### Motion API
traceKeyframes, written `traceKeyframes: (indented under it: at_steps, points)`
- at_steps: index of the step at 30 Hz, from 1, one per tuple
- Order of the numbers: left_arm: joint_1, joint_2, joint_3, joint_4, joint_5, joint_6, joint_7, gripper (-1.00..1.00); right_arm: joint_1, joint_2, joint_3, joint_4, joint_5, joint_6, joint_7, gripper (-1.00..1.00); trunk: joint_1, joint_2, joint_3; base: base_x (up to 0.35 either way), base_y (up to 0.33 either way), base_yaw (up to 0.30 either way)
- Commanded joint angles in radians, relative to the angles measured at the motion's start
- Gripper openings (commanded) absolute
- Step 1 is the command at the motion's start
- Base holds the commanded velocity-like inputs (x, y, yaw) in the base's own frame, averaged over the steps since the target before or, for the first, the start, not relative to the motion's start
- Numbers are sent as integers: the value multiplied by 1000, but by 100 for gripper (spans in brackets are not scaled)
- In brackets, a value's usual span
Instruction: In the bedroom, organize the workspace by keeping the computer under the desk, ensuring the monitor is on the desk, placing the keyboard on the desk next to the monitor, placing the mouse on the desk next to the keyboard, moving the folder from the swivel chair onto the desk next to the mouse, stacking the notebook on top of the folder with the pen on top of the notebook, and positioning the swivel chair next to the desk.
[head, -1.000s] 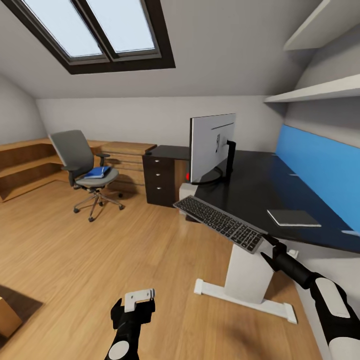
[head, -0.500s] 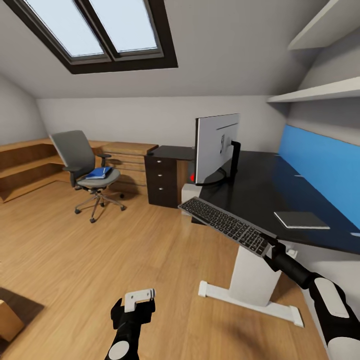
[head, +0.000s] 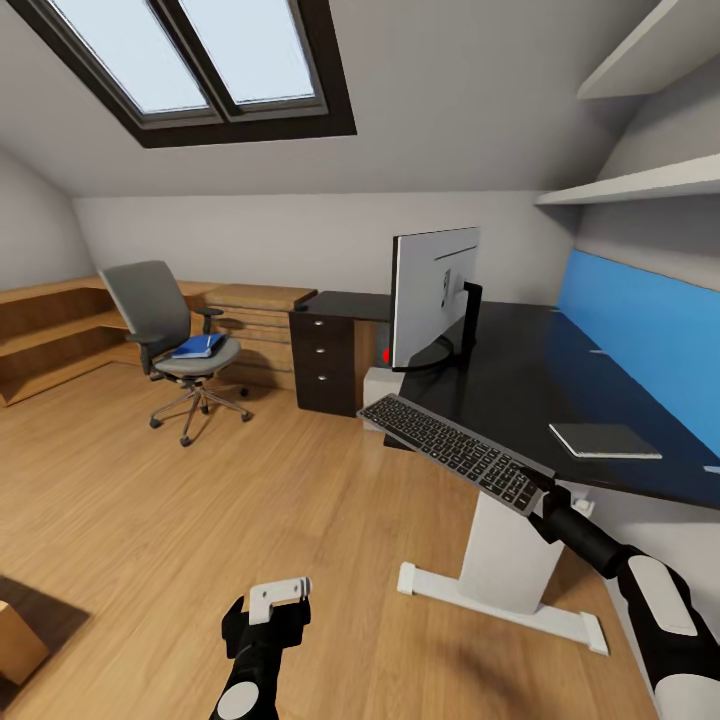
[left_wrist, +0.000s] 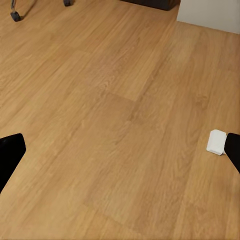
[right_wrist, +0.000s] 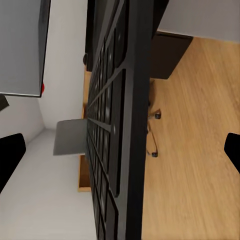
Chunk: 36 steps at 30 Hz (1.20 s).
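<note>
The keyboard (head: 452, 450) rests on the tabletop's (head: 520, 370) near edge, below the monitor (head: 432, 296), and our right fingers (head: 540, 487) are open around its near end. We hold the left fingers (head: 268, 603) spread apart over the wood floor (head: 200, 520), gripping nothing. The blue folder (head: 196, 346) lies on the swivel chair (head: 170, 330), well apart from the tabletop, where the notebook (head: 604, 440) rests.

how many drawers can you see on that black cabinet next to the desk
3, stacked on the black drawer unit left of the monitor: top, middle, bottom. None look hidden.
</note>
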Motion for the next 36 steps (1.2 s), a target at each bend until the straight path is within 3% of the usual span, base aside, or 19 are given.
traceKeyframes:
  at_steps: [1, 36]
  points:
    - [-1, 0, -1, -1, 6, 3, 7, 100, -1, 1, -3, 0, 3, 6, 4, 100, 0, 0, -1, 0, 0, 0]
    - [-1, 0, -1, -1, 6, 3, 7, 100, -1, 2, 2, 2, 5, 11, 4, 100, 0, 0, -1, 18, 21, 0]
